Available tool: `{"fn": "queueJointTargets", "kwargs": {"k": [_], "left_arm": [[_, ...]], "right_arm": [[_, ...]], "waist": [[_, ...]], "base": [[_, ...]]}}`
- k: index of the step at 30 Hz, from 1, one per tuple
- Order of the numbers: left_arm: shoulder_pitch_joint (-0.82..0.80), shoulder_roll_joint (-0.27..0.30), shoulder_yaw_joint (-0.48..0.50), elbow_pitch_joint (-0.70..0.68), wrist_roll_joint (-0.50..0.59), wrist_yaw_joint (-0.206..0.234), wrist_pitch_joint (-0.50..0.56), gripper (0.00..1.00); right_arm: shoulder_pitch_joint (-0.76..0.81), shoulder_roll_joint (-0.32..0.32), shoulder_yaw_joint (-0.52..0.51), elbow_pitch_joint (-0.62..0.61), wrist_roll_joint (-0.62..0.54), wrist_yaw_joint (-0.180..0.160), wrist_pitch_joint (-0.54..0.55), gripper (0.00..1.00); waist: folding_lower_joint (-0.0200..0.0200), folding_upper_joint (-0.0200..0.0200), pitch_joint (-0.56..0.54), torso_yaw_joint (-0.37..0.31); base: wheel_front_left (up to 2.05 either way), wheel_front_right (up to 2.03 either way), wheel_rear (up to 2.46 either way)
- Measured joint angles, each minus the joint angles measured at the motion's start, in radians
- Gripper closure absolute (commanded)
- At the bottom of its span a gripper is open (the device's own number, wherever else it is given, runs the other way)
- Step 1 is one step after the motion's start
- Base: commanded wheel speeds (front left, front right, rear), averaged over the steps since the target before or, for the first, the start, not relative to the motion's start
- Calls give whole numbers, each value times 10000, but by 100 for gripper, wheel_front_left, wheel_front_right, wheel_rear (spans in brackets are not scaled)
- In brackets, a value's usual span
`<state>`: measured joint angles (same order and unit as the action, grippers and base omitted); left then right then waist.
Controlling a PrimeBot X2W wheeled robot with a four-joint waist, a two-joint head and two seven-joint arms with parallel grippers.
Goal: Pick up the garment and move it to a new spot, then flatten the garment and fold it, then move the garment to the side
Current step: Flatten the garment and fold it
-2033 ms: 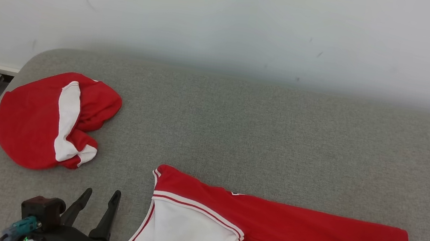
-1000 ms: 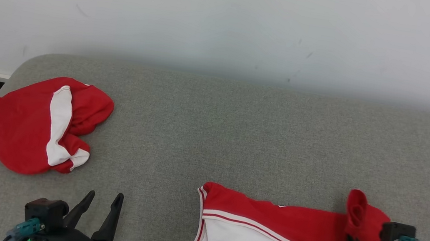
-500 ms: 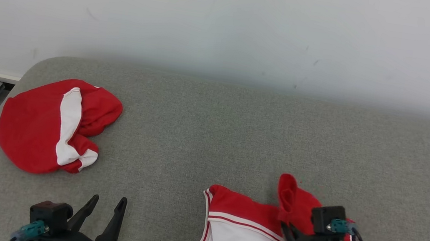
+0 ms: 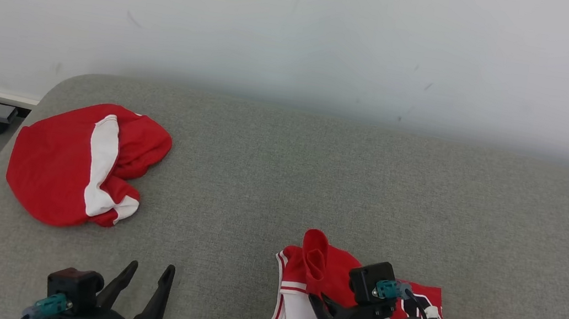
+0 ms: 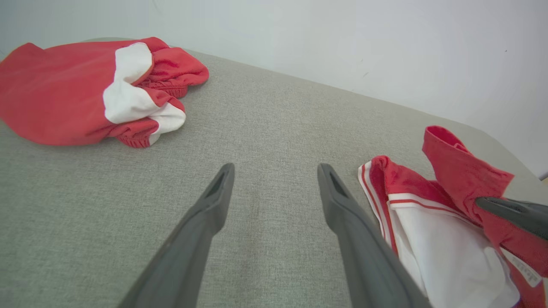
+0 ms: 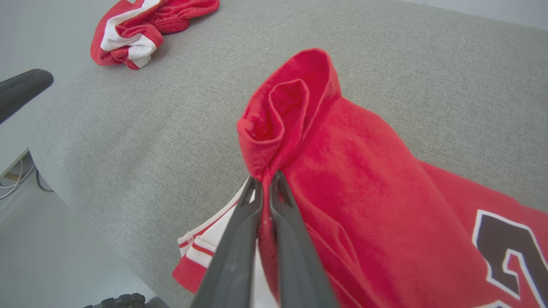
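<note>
Right gripper [image 6: 265, 177], jaws pinched shut on a bunched red fold of the garment [image 6: 364, 179], on the grey tabletop [image 4: 315, 175] well right of the crumpled bundle [image 4: 54, 172]. Left gripper [image 5: 276, 167], jaws wide, empty. Soft, light, floppy cloth, I reckon: best taken by hems and corners.

You see a red-and-white cloth jersey [image 6: 364, 171], soft and matt; the grey fabric cushion [image 4: 315, 175] is coarse-woven, rough and matt.

Bare indoor room, perhaps a lab: grey fabric-covered surface [image 4: 315, 175], scuffed white wall [image 4: 303, 28], loose floor cables [image 6: 17, 182].
</note>
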<state>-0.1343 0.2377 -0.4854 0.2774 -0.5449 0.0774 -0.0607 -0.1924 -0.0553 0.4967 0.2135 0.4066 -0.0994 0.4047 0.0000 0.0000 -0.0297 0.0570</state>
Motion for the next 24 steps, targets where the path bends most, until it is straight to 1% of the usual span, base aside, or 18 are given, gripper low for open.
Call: {"fn": "queueJointTargets", "kwargs": {"k": [4, 9, 14, 15, 16, 17, 21, 24], "left_arm": [[-142, -77, -102, 10, 2, -75, 75, 0], [-231, -58, -69, 10, 2, -75, 73, 0], [-231, -56, -65, 8, 2, -75, 73, 0], [-231, -56, -65, 8, 2, -75, 73, 0], [-231, -56, -65, 8, 2, -75, 73, 0], [-231, -56, -65, 8, 2, -75, 73, 0], [-232, -48, -58, 10, 2, -75, 73, 0], [-232, -29, -44, 15, 2, -73, 71, 0]], "right_arm": [[-243, -8, 96, 58, 130, -150, -2, 100], [-402, -17, 253, 407, 337, -234, -10, 100], [-502, -25, 491, 545, 694, -247, -90, 100], [-517, -25, 535, 585, 704, -249, -102, 55], [-542, -25, 558, 631, 738, -249, -123, 55], [-586, -25, 570, 671, 815, -249, -182, 0], [-662, -23, 564, 698, 1001, -249, -395, 0], [-697, -27, 364, 535, 1386, -249, -759, 0]], "waist": [[0, 0, 15, 107], [0, 0, 62, 217], [0, 0, 92, 248], [0, 1, 98, 250], [0, 0, 105, 252], [0, 0, 113, 254], [0, 0, 139, 252], [0, 0, 148, 237]], "base": [[0, 0, 0], [0, 0, 0], [0, 0, 0], [0, 0, 0], [0, 0, 0], [0, 0, 0], [0, 0, 0], [0, 0, 0]]}}
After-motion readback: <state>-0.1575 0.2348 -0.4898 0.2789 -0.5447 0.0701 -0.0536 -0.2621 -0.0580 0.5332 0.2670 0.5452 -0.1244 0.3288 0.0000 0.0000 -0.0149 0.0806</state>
